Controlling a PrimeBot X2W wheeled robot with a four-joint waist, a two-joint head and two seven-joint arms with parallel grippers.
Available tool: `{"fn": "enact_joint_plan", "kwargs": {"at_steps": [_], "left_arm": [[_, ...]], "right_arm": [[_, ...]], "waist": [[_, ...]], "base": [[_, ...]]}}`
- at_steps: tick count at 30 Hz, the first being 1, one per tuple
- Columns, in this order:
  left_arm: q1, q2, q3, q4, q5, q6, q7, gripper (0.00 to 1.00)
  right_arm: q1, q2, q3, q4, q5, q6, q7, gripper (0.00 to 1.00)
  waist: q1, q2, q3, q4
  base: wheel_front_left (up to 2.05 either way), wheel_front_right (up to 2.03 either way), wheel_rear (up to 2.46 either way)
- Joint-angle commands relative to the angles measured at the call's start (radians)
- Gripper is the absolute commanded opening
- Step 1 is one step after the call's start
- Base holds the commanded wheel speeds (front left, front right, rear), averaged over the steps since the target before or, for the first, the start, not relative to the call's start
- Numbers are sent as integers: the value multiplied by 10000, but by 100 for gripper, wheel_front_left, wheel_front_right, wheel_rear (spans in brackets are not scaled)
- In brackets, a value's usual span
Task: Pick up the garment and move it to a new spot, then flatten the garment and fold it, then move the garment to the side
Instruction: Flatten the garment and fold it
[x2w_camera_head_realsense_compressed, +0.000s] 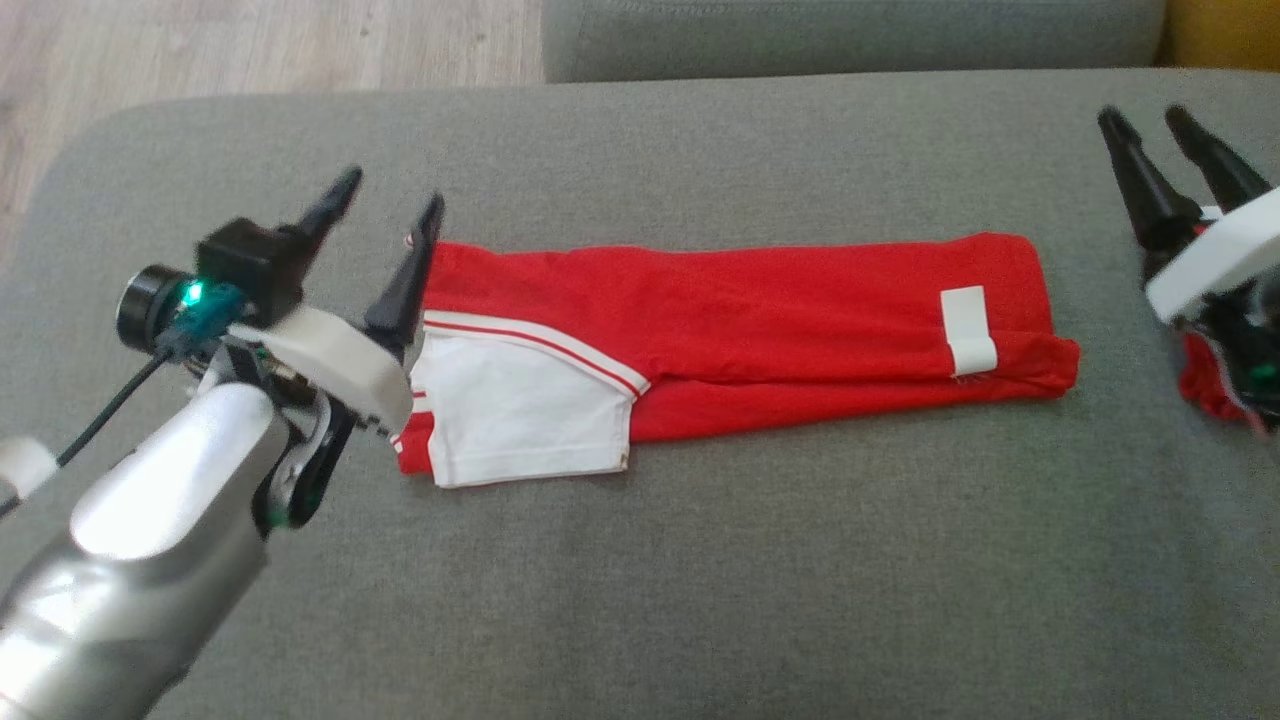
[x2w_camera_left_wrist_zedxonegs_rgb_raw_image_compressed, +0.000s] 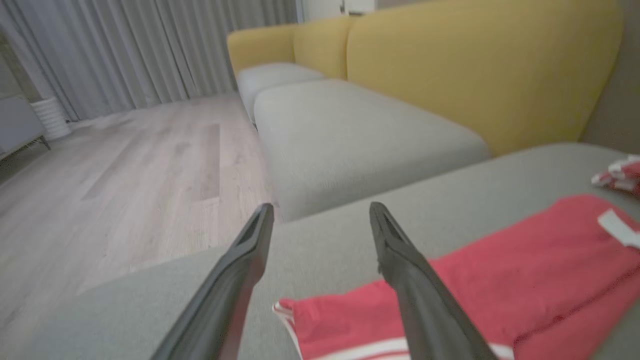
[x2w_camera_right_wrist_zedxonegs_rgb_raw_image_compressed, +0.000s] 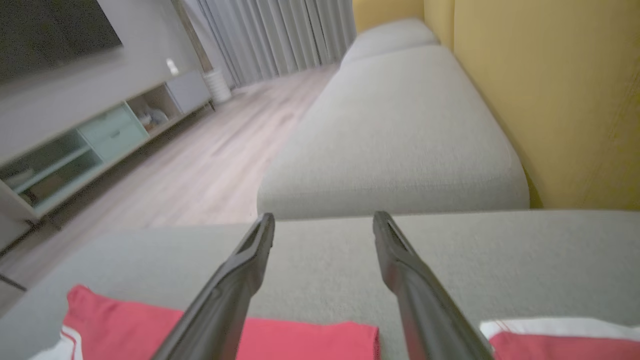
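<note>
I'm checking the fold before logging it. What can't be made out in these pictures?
- Head view: the garment has its left end covered by the wrist of the left tool; finger contact is unclear.
- Head view: a second red cloth is mostly hidden behind the wrist of the right tool.
- Right wrist view: what lies on the shelf is blurred.

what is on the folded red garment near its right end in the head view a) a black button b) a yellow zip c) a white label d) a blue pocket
c: a white label lies across the red garment close to its right end.
</note>
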Motion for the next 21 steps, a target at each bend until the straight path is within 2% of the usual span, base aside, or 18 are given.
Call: {"fn": "enact_joint_plan", "kwargs": {"at_steps": [1, 6, 11, 14, 18, 21], "left_arm": [[-359, 154, 716, -188, -119, 225, -444, 100], [293, -565, 1690, -178, -596, 891, -1622, 100], [1430, -1206, 3087, -544, -167, 1425, -1827, 100], [2450, -1723, 3893, -897, 486, 1369, -1832, 100], [3750, -2549, 5149, -1116, 1189, 1192, -1834, 100], [4652, -3197, 5579, -1006, 1736, 701, -1834, 100]], "right_arm": [[-46, 93, -146, -211, -162, -7, -458, 100], [235, 1204, -763, -42, -1215, -7, -1921, 100], [1018, 2560, -2359, -155, -2990, -7, -2321, 100], [2075, 3536, -3869, -851, -4277, -7, -2329, 100], [3663, 4748, -5288, -1696, -5863, -7, -2332, 100], [4633, 5256, -5783, -2086, -6675, -7, -2333, 100]], "waist": [[0, -1, -94, -49], [0, -1, -336, -66], [0, -1, -477, -125], [0, -1, -550, -87], [0, -1, -665, -44], [0, -1, -728, -37]], "base": [[0, 0, 0], [0, 0, 0], [0, 0, 0], [0, 0, 0], [0, 0, 0], [0, 0, 0]]}}
